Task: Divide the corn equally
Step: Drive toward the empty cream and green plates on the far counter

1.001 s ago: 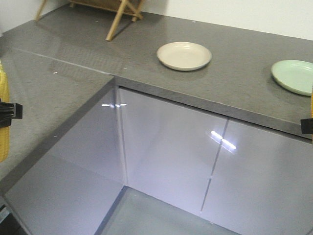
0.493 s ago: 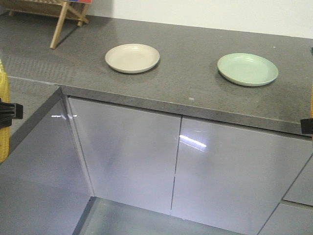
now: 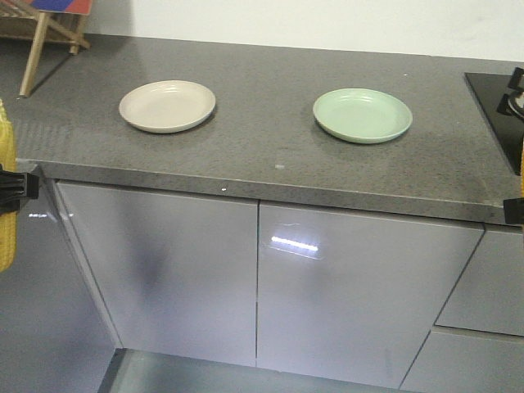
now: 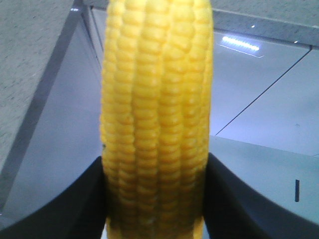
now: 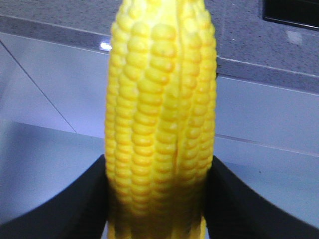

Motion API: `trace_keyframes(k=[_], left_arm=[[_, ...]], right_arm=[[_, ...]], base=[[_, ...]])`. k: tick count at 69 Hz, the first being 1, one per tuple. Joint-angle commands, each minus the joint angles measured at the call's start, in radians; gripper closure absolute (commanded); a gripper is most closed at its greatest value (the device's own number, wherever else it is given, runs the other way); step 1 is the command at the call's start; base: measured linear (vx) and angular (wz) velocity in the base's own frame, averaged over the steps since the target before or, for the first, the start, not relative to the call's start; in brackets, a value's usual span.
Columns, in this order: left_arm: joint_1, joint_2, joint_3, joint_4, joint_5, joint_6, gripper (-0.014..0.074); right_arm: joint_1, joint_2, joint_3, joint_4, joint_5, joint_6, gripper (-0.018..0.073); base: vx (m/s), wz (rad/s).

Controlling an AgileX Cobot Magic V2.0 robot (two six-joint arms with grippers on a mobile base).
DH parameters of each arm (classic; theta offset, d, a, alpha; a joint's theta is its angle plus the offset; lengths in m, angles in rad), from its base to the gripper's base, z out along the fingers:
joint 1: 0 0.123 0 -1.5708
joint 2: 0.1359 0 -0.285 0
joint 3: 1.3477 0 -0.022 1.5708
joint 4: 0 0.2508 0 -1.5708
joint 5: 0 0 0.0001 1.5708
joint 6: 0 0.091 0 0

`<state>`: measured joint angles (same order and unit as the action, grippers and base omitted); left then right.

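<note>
Each gripper holds one corn cob. In the left wrist view a yellow corn cob [image 4: 155, 99] stands upright between the black fingers of my left gripper [image 4: 155, 199], which is shut on it. My right gripper [image 5: 158, 199] is shut the same way on a second corn cob [image 5: 162, 99]. In the front view the left cob [image 3: 5, 196] and its gripper [image 3: 16, 182] show at the left edge, below counter height in front of the cabinets. Only a black bit of the right gripper [image 3: 514, 210] and a thin sliver of its cob show at the right edge.
On the grey countertop [image 3: 270, 164] sit a beige plate [image 3: 167, 106] and a green plate [image 3: 363, 115], both with nothing on them. A black hob [image 3: 499, 94] is at the far right, a wooden rack [image 3: 41, 33] at the back left. Glossy cabinet doors [image 3: 262, 278] face me.
The front view has swung from the counter's corner to face the counter straight on, and both plates now sit near the middle of it. Both grippers still hold their cobs at the frame's edges.
</note>
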<state>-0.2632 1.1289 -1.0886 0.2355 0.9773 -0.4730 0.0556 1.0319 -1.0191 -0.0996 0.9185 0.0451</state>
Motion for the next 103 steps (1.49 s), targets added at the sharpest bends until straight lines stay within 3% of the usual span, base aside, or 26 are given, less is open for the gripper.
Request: trace_keyframes(k=[1, 103], left_arm=[[0.003, -0.020, -0.025, 0.014, -0.048, -0.009, 0.0463], [0.003, -0.020, -0.025, 0.014, -0.048, -0.009, 0.0463]], right_arm=[[-0.008, -0.017, -0.028, -0.013, -0.056, -0.004, 0.0365], [-0.008, -0.017, -0.028, -0.013, -0.056, -0.004, 0.0365]], base=[[0.06, -0.23], [0.05, -0.07]])
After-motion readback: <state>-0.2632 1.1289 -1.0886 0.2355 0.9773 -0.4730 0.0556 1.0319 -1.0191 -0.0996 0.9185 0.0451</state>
